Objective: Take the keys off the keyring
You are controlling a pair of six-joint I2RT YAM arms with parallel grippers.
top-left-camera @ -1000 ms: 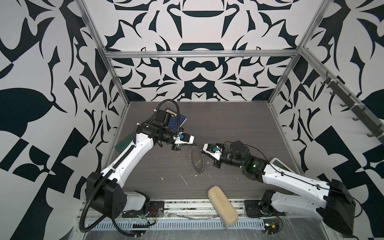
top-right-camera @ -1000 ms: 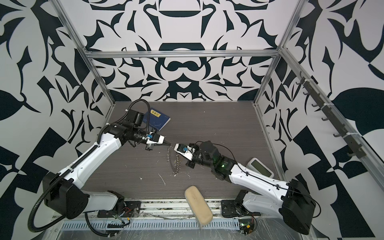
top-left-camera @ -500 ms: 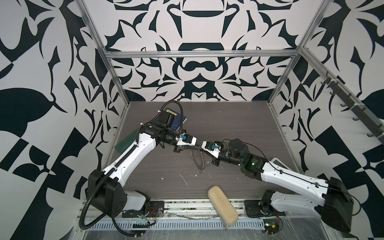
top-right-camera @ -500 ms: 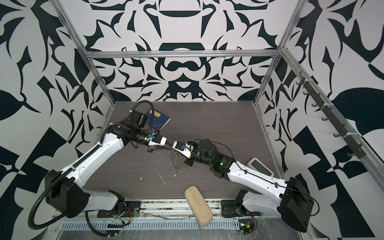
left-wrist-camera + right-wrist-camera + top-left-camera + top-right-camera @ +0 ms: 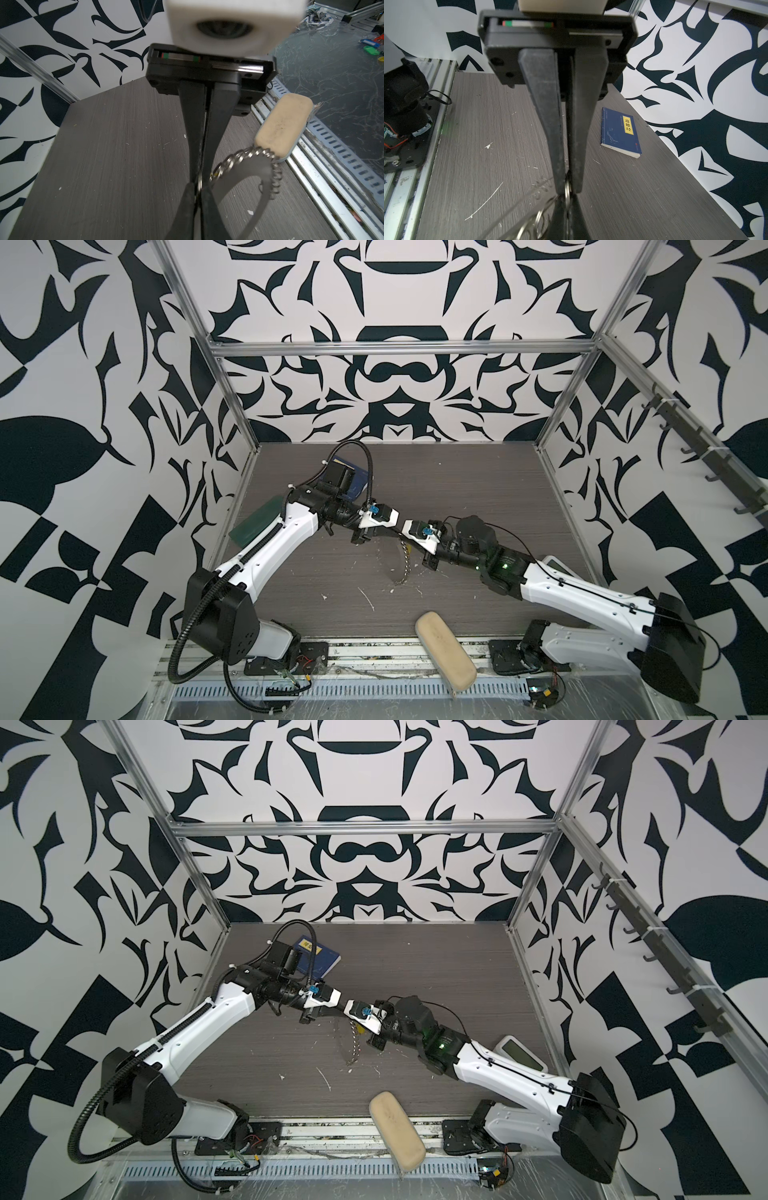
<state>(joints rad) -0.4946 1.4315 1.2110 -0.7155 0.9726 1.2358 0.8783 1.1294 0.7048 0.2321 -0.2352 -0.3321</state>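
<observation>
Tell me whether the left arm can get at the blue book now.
Probably not yet: the left gripper is shut on the keyring. The blue book lies uncovered near its wrist, so reach looks fine.

Keyring (image 5: pixel 404 566), loop of silver metal chain, hanging upright over the table (image 5: pixel 457 489), top rings pinched between left hand (image 5: pixel 398 536) and right hand (image 5: pixel 404 538), yellow key tag (image 5: pixel 360 1030) just below the grip.

Glossy silver metal chain keyring (image 5: pixel 247 166); matt wood-grain tabletop (image 5: pixel 104 166).
</observation>
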